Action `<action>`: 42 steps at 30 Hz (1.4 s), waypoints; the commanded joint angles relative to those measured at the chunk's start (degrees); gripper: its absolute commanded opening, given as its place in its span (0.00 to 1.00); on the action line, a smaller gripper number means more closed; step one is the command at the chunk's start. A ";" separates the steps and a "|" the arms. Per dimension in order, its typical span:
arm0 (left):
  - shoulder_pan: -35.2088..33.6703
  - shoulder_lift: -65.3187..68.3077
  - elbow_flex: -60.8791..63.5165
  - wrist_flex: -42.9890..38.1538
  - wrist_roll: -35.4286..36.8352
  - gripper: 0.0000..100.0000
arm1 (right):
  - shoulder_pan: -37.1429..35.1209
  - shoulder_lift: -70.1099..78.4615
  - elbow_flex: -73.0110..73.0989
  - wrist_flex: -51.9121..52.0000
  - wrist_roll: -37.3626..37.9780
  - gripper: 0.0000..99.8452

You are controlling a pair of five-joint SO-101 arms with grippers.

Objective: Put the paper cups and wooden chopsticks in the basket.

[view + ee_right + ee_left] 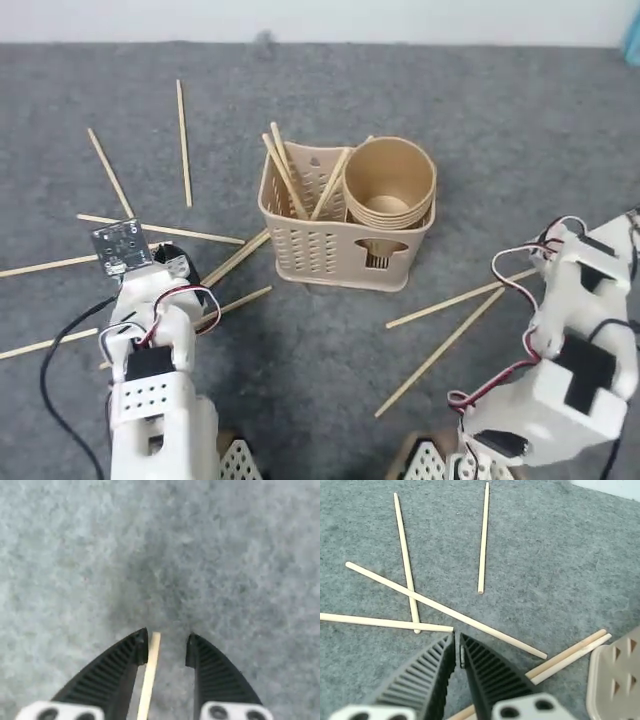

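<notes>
A grey, felt-like mat covers the worktop (pixel 520 120) from edge to edge, its nap fuzzy and slightly mottled. In the high view a pale, smooth strip (pixel 300 18) runs along the far side at 12 o'clock, meeting the grey in a straight line. At 1 o'clock, in the far corner, a small piece of something teal-blue (pixel 633 40) is cut off by the edge; what it is cannot be told. In the left wrist view, the same pale surface (pixel 615 487) borders the grey.
</notes>
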 commanded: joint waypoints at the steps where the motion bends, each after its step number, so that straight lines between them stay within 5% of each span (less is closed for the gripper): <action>1: 0.09 -0.97 -0.22 -1.85 -0.44 0.01 | -0.84 2.77 -3.08 0.22 -0.18 0.10; 4: 0.09 -0.97 -0.22 -1.85 -0.44 0.01 | -0.92 2.77 -3.08 0.22 0.00 0.00; 13: 0.09 -0.97 -0.22 -1.85 -0.44 0.01 | -0.57 2.77 -8.97 13.85 0.09 0.01; 25: 0.00 -0.97 -0.22 -1.85 -0.44 0.01 | 5.05 -12.97 -13.01 30.64 11.25 0.01; 33: -0.26 -0.97 -0.22 -1.85 -0.44 0.01 | 8.40 -18.33 -12.84 33.27 13.27 0.01; 42: -0.35 -0.97 -0.22 -1.85 -0.44 0.01 | 0.92 -9.63 -10.99 31.43 7.12 0.01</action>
